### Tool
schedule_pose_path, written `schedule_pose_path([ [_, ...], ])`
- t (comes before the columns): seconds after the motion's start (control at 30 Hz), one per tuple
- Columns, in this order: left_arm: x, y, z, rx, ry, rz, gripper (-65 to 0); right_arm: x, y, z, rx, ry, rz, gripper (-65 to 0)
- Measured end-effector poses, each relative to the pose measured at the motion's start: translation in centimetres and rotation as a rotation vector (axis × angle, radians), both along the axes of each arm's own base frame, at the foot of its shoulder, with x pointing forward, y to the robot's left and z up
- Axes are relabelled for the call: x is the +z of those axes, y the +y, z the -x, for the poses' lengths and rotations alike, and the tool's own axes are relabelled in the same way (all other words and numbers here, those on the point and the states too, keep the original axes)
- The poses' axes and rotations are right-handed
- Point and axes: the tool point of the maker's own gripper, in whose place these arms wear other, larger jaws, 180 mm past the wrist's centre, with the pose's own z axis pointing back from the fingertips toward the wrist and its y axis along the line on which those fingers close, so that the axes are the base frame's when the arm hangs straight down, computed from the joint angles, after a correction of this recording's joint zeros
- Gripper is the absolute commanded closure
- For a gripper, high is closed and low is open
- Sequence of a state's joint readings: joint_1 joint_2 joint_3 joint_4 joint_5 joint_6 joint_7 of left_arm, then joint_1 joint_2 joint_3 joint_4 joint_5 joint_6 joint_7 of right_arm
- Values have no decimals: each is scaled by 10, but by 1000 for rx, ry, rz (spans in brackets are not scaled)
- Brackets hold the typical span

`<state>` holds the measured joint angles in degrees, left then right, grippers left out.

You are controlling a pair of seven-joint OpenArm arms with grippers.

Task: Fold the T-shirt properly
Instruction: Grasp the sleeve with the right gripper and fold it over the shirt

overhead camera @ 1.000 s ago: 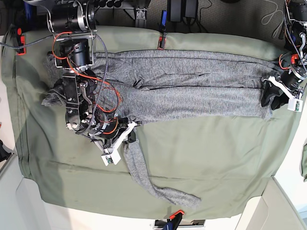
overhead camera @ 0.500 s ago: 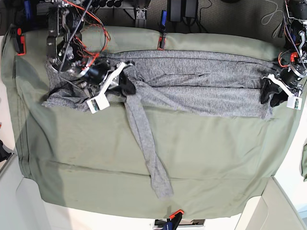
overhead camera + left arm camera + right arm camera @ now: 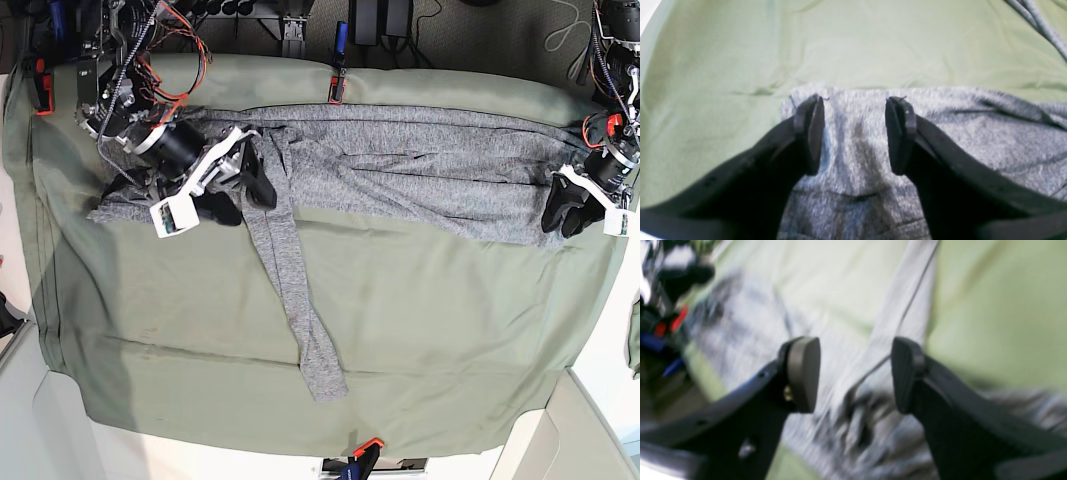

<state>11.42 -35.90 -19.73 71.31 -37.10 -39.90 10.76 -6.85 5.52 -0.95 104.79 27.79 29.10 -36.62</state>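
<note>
Base view: right pincer (image 3: 243,187) newly spread, sleeve released (strip trailing down counter (image 3: 420,330)), T-shirt (image 3: 400,170) fold unfinished; left pincer (image 3: 566,210) spread at hem.

The T-shirt (image 3: 400,170) lies folded lengthwise on the green cloth (image 3: 450,330), sleeve trailing.

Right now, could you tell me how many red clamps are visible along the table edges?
3 show clearly: one clamp at the far left corner, one mid far edge, one mid near edge. More may hide behind the arms, especially at the far right corner.
</note>
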Motion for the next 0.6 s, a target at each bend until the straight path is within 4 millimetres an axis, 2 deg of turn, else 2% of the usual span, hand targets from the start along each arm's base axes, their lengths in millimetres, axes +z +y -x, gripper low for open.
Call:
schedule_pose_path([
  [0.2, -3, 0, 1, -3, 19, -3, -321, 18, -7, -56, -180, -77, 77, -340],
  [0.27, -3, 0, 2, -3, 19, -4, -321, 14, -4, -75, -209, -74, 92, -341],
  [0.33, -3, 0, 2, -3, 21, -4, -321, 2, 1, -94, -219, -44, 97, -341],
  [0.43, -4, -1, 2, -3, 22, -1, -321, -30, 6, -117, -235, 46, 138, -341],
  [0.53, -5, -1, 2, -3, 29, -3, -321, -60, 16, -129, -236, 135, 172, -341],
  [0.6, -7, -1, 3, -4, 37, -4, -321, -75, 28, -129, -217, 191, 167, -341],
])
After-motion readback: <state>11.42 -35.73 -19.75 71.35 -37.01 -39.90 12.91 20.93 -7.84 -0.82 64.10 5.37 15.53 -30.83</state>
